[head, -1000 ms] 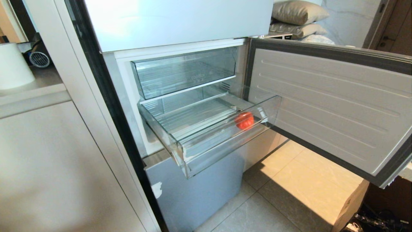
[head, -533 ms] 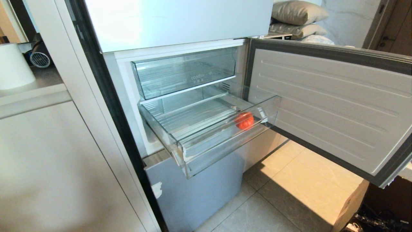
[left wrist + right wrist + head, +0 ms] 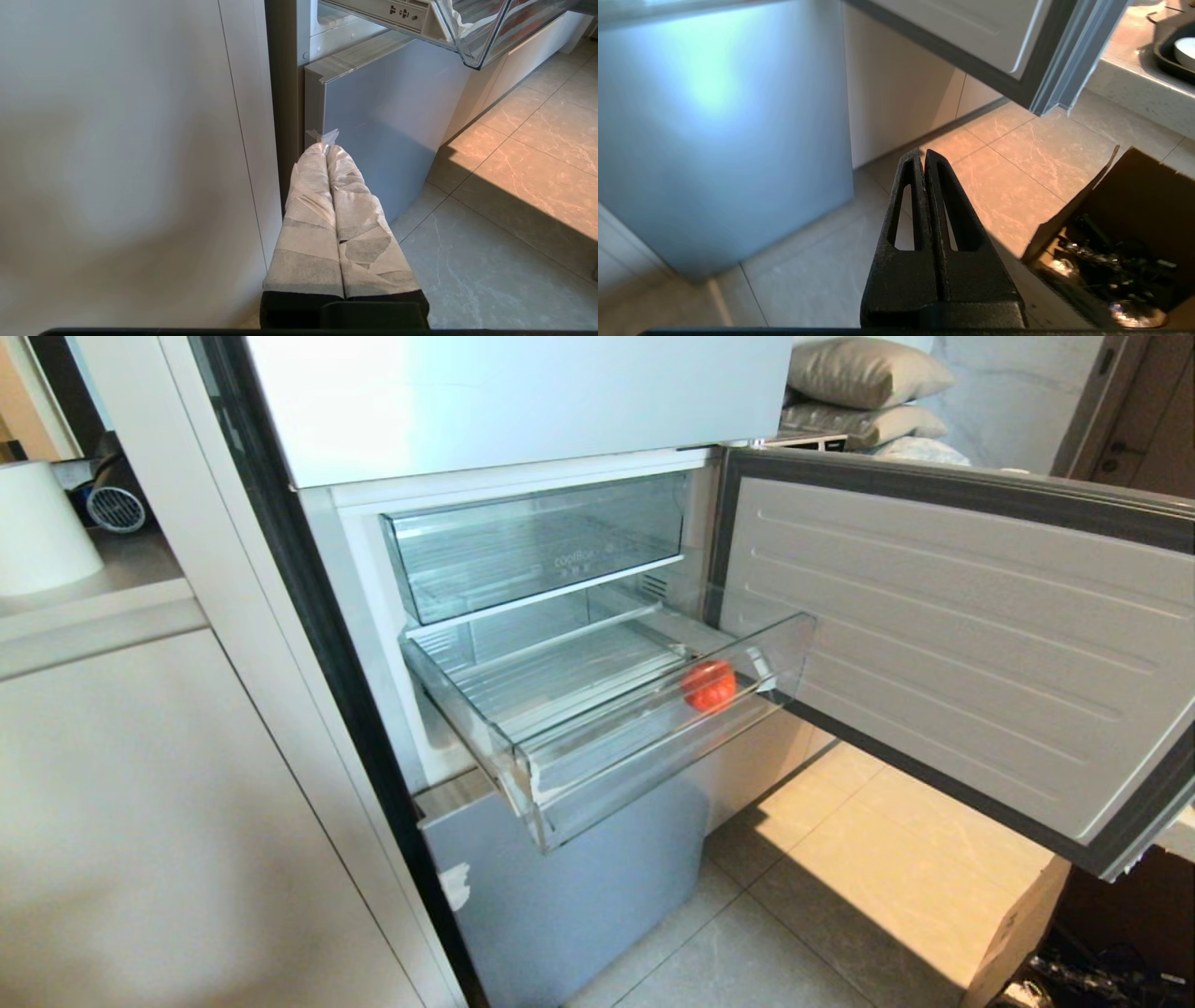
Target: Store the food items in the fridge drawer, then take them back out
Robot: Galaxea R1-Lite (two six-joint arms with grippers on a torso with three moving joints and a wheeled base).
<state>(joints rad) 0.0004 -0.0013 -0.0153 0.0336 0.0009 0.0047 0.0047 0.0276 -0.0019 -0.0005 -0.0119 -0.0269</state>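
One red-orange food item (image 3: 709,685) lies in the fridge drawer (image 3: 644,747), near its front right corner. The clear drawer is pulled out of the open fridge; a corner of it shows in the left wrist view (image 3: 472,32). Neither arm appears in the head view. My left gripper (image 3: 326,147), wrapped in white tape, is shut and empty, low beside the fridge's grey lower front (image 3: 387,116). Low over the floor tiles, my right gripper (image 3: 923,154), black, is shut and empty under the open fridge door (image 3: 1017,42).
Above sits a taller clear drawer (image 3: 541,546) with white lettering, pushed in. The fridge door (image 3: 962,644) stands open to the right. A cardboard box (image 3: 1125,224) of cables sits on the floor at the right. A white cabinet wall (image 3: 168,821) is at the left.
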